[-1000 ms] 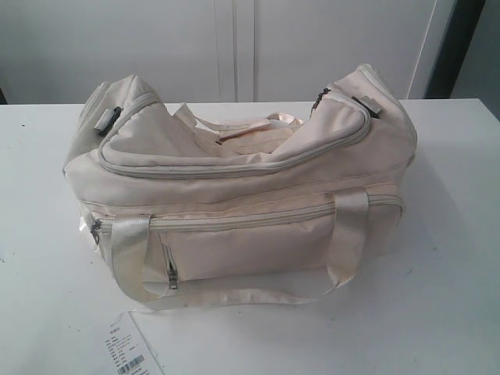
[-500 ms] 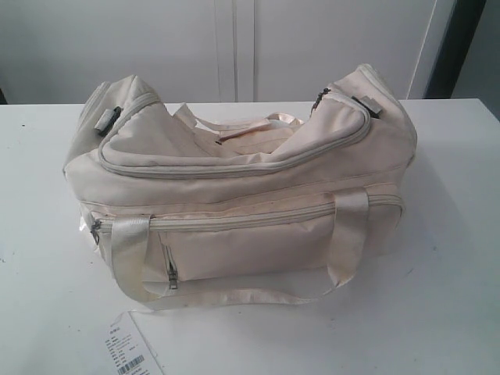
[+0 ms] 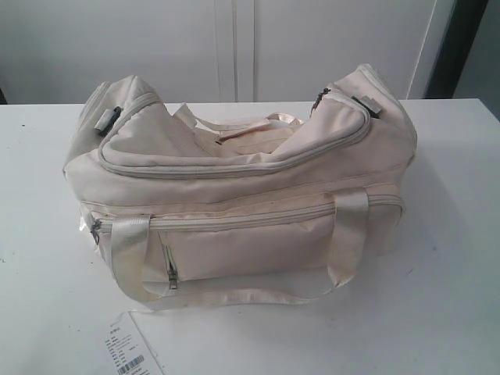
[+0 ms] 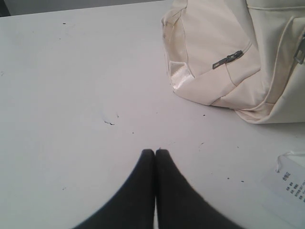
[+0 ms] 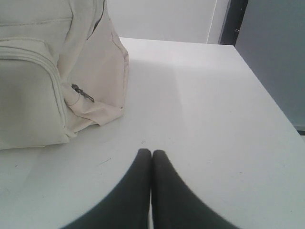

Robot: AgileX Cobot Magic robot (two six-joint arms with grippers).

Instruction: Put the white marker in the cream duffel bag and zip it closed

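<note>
Nothing moved, cream duffel bag (image 3: 234,195) near left gripper (image 4: 155,151) and right gripper (image 5: 151,151), both closed, empty

**Only one printed tag, and its print cannot be read**

The only print is on a white paper tag (image 3: 129,350). The tag lies flat on the desk (image 3: 437,312), near the front left corner of the cream duffel bag (image 3: 250,195). In the exterior view it carries several short rows of small dark print and, under them, a barcode (image 3: 131,364) at the edge of the picture. In the left wrist view one corner of the tag shows a few rows of dark characters. In both views the print is too small and blurred, so no word or number can be read.
</note>
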